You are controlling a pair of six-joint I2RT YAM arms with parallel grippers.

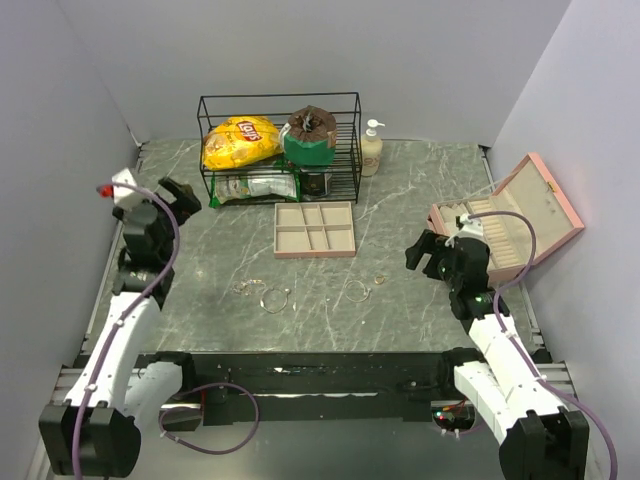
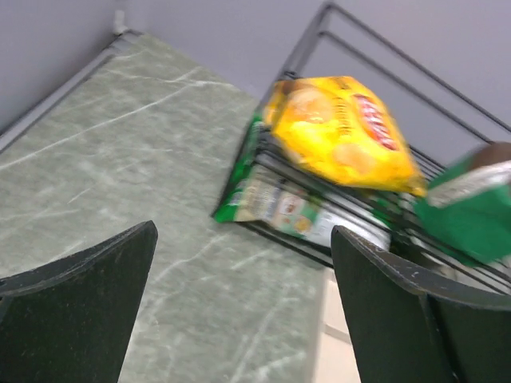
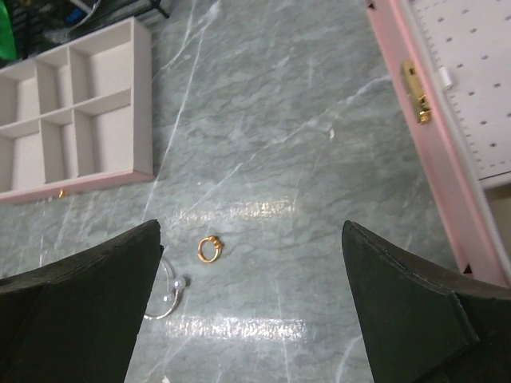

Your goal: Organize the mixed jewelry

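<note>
From above and behind, the top camera took in the whole tabletop (image 1: 420, 200); the left wrist closely faced its far-edge rack (image 2: 306, 40), the right wrist its tray (image 3: 142, 96).

Left pincer (image 1: 180, 193) spread wide, raised, empty. Right pincer (image 1: 424, 252) spread wide, angled downward, empty.

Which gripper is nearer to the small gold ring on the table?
Right. The right gripper is open, just right of the gold ring in the top view; the left gripper is far off to the ring's left, near the wire rack.
</note>
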